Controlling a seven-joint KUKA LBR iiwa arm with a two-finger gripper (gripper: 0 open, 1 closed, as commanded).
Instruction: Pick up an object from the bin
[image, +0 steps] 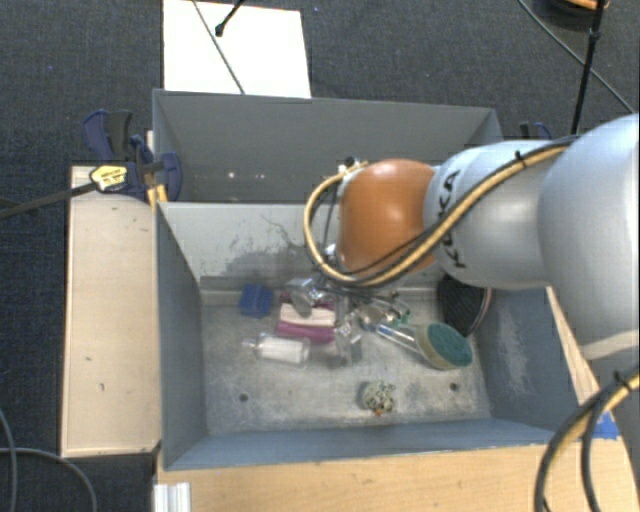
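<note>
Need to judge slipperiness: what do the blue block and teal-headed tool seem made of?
Blue block: probably plastic or foam; matte, even colour, no glint. Teal-headed tool: likely plastic; clear handle catches highlights, round head looks dull, perhaps rubbery.

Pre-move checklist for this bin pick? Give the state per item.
1. Gripper above a target: it is low over the magenta-and-white object in mid-bin. Ok.
2. Grasp secured: cannot tell, the orange wrist cover hides the contact.
3. Neighbours clear of the target: the clear tube lies right beside it, and the teal round-headed brush is close on the other side. Not ok.
4. Blue block out of the way: it lies apart, toward the back. Ok.
5. Speckled lump out of the way: alone near the front. Ok.
6. Clearance to the bin walls: the gripper is mid-floor. Ok.
</note>
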